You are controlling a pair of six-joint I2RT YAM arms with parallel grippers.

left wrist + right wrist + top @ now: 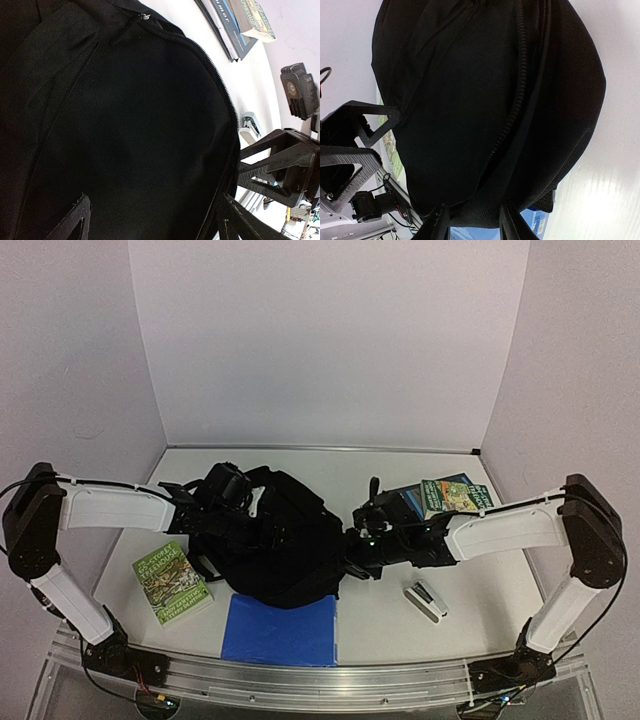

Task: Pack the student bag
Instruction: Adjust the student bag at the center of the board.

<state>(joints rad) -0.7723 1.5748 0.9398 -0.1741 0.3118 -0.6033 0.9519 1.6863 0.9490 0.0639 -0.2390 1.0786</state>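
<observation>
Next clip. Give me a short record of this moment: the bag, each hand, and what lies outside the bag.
Bag: student bag lies mid-table, between both hands
Left hand: left hand open, fingers spread over the bag's front panel
Right hand: right hand at the bag's right edge, fingers close together by the zip; grip unclear
Outside the bag: green book to its left; blue folder on its near side; stapler to its right; stack of books far right
</observation>
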